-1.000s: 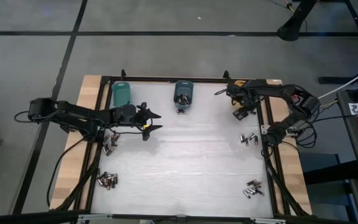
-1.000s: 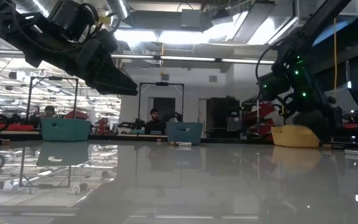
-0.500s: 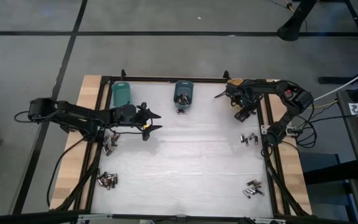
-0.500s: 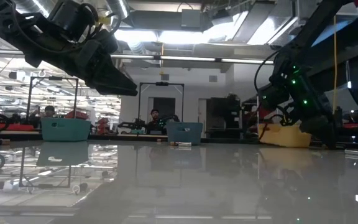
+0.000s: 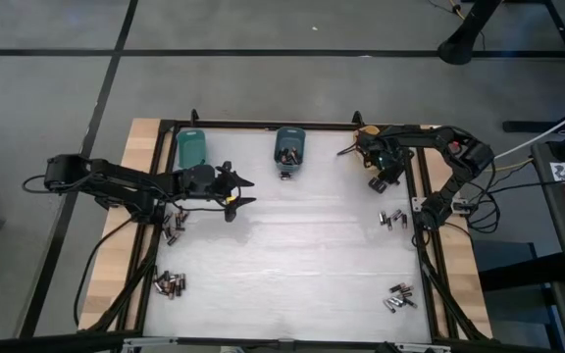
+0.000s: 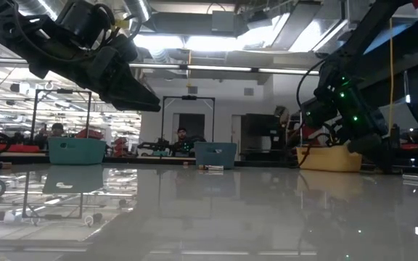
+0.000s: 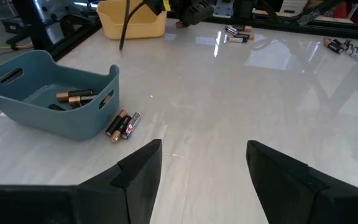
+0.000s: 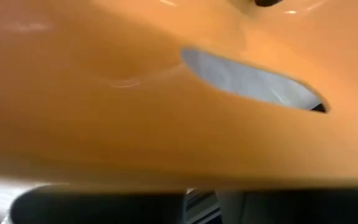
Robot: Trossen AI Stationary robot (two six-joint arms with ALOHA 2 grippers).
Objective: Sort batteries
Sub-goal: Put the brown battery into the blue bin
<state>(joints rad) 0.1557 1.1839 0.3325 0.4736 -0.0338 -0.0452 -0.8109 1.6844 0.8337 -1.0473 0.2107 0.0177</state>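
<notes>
Nearest us, our left tool (image 7: 201, 163) hovers over the counter (image 5: 292, 245) with its fingers apart, empty. Beyond it, batteries (image 7: 123, 124) lie beside the blue bin (image 7: 51, 99). Farthest, our right tool (image 5: 383, 167) sits at the orange bin (image 6: 330, 158); we cannot tell its grip.

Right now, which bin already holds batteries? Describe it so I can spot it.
Look along the table's far edge in the high view. The middle bin is blue, holds batteries, with a few more lying just outside it; the teal bin to its left looks empty.
</notes>
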